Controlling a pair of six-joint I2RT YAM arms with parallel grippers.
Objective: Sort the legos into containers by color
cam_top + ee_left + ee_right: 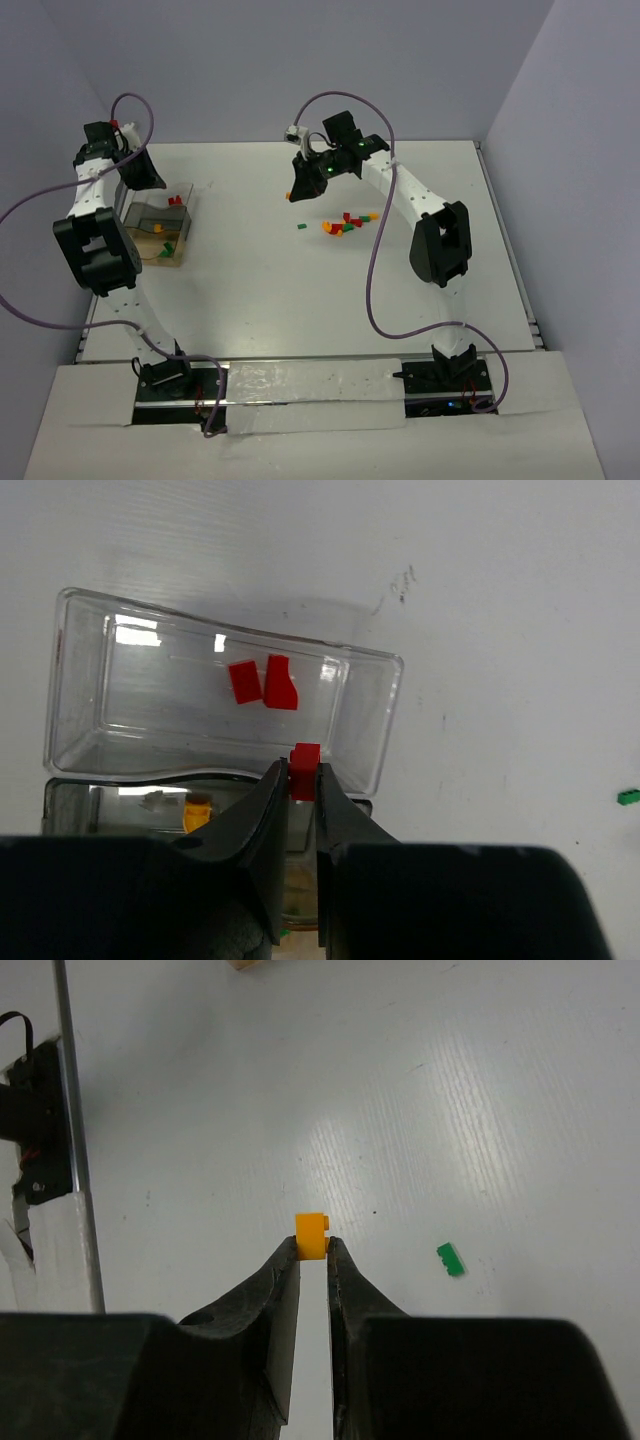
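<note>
White table (300, 300) with both arms reaching out over it. Left arm (95, 250) bends toward 10 o'clock. Right arm (440, 240) stretches toward 12 o'clock, its wrist turned in to the middle.

Containers (160, 225) sit at the table's 9 o'clock edge: a short row of clear trays. In the left wrist view the far tray (90, 720) holds two red bricks (281, 683) lying side by side near its middle, touching or nearly so. The next tray, toward 6 o'clock, shows one orange piece (197, 813), partly hidden by a finger.

Left gripper (302, 790) hangs over the near wall of the far tray, jaws clamped on a red brick (304, 757) pinched at the fingertips.

Right gripper (313, 1250) is above bare table, jaws clamped on an orange brick (312, 1236) — held at the very tips. A green brick (451, 1259) lies on the table at its 5 o'clock, apart from it.

Loose legos (345, 224) — red, green, orange — lie scattered just past table centre toward 2 o'clock, well apart from the containers.
</note>
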